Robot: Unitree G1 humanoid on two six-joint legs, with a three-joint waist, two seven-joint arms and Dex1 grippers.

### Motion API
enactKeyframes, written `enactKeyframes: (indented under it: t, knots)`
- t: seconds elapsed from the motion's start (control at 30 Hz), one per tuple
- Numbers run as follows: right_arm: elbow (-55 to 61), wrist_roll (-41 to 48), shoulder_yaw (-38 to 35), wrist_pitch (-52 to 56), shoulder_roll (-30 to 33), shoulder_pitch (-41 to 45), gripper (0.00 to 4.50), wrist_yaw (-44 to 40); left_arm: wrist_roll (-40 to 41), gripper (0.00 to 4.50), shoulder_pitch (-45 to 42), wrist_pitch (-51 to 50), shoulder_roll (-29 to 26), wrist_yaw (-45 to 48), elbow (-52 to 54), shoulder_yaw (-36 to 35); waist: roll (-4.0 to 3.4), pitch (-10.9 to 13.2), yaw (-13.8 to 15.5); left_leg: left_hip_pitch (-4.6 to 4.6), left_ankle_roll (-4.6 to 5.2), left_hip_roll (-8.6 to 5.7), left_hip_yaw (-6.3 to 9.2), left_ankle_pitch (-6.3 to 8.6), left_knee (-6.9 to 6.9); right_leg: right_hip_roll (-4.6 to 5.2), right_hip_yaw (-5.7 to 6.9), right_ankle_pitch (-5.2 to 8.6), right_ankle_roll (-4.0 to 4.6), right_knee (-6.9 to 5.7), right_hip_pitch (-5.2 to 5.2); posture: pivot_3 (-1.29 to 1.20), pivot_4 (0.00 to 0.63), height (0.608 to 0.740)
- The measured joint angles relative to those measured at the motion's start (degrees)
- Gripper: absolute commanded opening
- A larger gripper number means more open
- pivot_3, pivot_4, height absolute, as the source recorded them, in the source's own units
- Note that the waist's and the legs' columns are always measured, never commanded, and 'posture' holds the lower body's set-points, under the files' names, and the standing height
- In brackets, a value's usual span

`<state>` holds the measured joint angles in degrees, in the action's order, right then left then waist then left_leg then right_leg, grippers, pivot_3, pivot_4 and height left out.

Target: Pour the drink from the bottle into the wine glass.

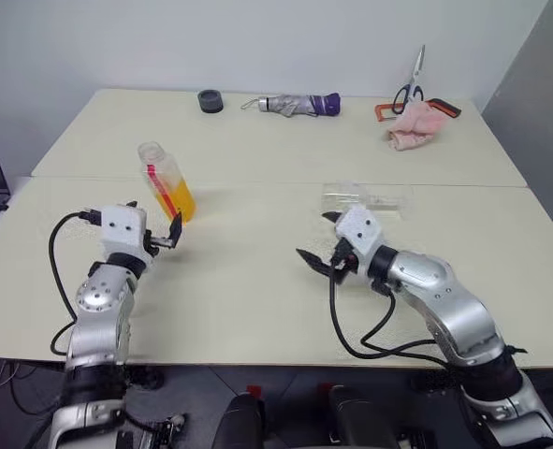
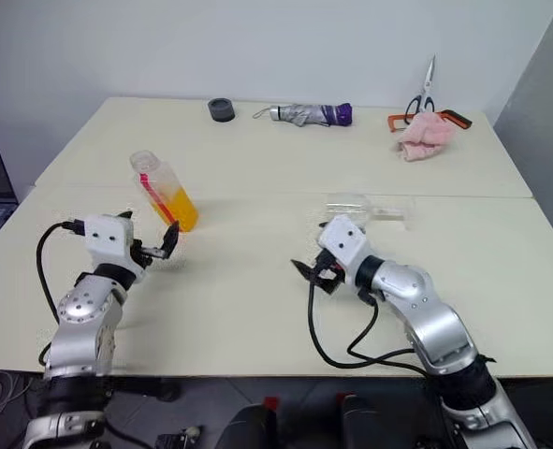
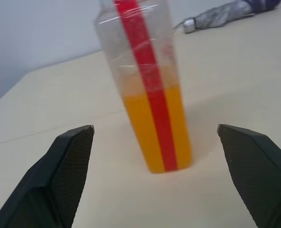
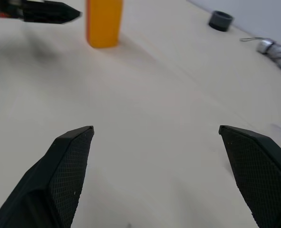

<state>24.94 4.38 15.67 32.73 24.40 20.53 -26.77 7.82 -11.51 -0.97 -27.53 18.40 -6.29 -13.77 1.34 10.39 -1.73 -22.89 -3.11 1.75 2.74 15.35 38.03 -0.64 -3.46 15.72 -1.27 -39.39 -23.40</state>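
The table (image 1: 257,290) is pale cream. At centre left, the clear bottle (image 1: 167,181) holds bright orange drink (image 1: 179,200) in its lower half and carries a red vertical strip. Both grippers, the left (image 1: 166,236) and the right (image 1: 321,245), have black fingers with a fine mesh texture, on white and silver arms. Along the top of the frame lie a dark grey ring (image 1: 211,101), a grey and purple umbrella (image 1: 295,104), a pink cloth (image 1: 416,128) and black-handled scissors (image 1: 413,82).
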Motion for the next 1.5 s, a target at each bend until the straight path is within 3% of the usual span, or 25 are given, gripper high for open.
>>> enactKeyframes:
  t: [0.2, 0.43, 0.67, 1.03, 1.13, 1.5]
  knots:
    - [0.72, -11.84, -1.53, -7.11, 7.13, -5.62, 4.50, 5.50, 4.30, 4.45, 5.54, -4.01, -1.15, 8.67, 8.55, 2.14, 0.00, 0.00, 0.06, 0.01, -0.01, -0.01, -0.20, 0.00, -0.01, -0.02, 0.04, 0.01, -0.02, 0.01, 0.03, 0.00, 0.150, 0.740]
    - [-13.33, -35.52, 5.01, -13.86, 12.73, -0.46, 4.50, 14.39, 12.67, 4.45, -1.00, -12.80, -5.97, 24.45, 10.85, 7.72, 0.00, 0.00, -0.11, 0.14, -0.01, 0.02, -0.38, -0.01, -0.03, -0.12, -0.08, 0.01, -0.02, -0.03, 0.05, 0.00, 0.150, 0.740]
    - [-29.21, -45.86, 9.42, -21.15, 11.92, 6.93, 4.50, 16.89, 14.91, 4.45, -6.75, -16.51, -10.92, 37.18, 11.30, 12.46, 0.00, 0.01, -0.32, 0.09, 0.01, 0.04, -0.48, 0.00, -0.07, -0.14, -0.22, 0.03, 0.02, 0.10, -0.01, 0.00, 0.150, 0.740]
    - [-53.36, -53.23, 13.29, -28.00, 5.39, 19.61, 4.50, 24.67, 13.89, 4.45, -9.27, -17.28, -8.74, 38.31, 11.27, 16.00, 0.00, 0.01, -0.38, 0.07, 0.01, 0.03, -0.51, 0.00, -0.06, -0.12, -0.27, 0.01, 0.03, 0.15, -0.01, 0.00, 0.150, 0.740]
    - [-58.22, -53.86, 13.50, -29.06, 4.57, 21.69, 3.95, 26.89, 13.61, 4.50, -9.51, -17.27, -8.52, 38.24, 11.26, 16.02, 0.00, 0.00, -0.45, 0.08, 0.01, 0.03, -0.51, 0.00, -0.06, -0.11, -0.27, 0.01, 0.04, 0.14, -0.01, 0.00, 0.150, 0.740]
    - [-67.59, -53.85, 13.71, -31.95, 1.78, 25.94, 0.10, 30.67, 13.39, 4.50, -9.71, -17.41, -6.97, 36.83, 11.27, 16.02, 0.04, -0.02, -1.29, 0.20, 0.01, 0.02, -0.52, -0.01, -0.01, -0.11, -0.32, 0.01, 0.03, -0.07, 0.04, 0.00, 0.150, 0.740]
